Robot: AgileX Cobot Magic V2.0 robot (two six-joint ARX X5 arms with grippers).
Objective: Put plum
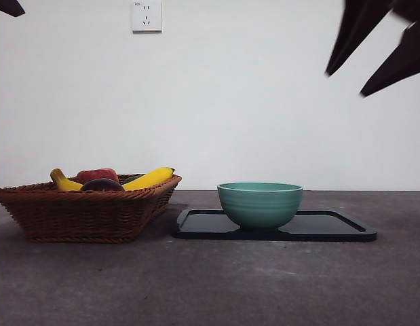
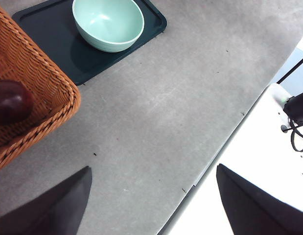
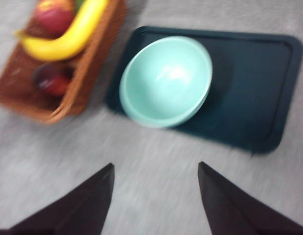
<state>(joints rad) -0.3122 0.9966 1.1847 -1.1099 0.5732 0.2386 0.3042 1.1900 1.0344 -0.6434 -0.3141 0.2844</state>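
The small, round, dark purple plum [image 1: 101, 184] sits inside the brown woven basket [image 1: 87, 212], next to a long yellow banana [image 1: 150, 178] and a red fruit [image 1: 96, 174]. The right gripper [image 3: 155, 196] hangs high in the air to the right of the round green bowl [image 3: 166, 81] on the flat black tray [image 3: 259, 88]. Its jaws are spread apart and hold nothing. The left gripper [image 2: 153, 205] waits high above the grey table [image 2: 180, 107], jaws wide apart too.

Open air above basket [image 1: 87, 214] and bowl [image 1: 260, 204]; banana [image 1: 150, 178] beside plum [image 1: 101, 184].
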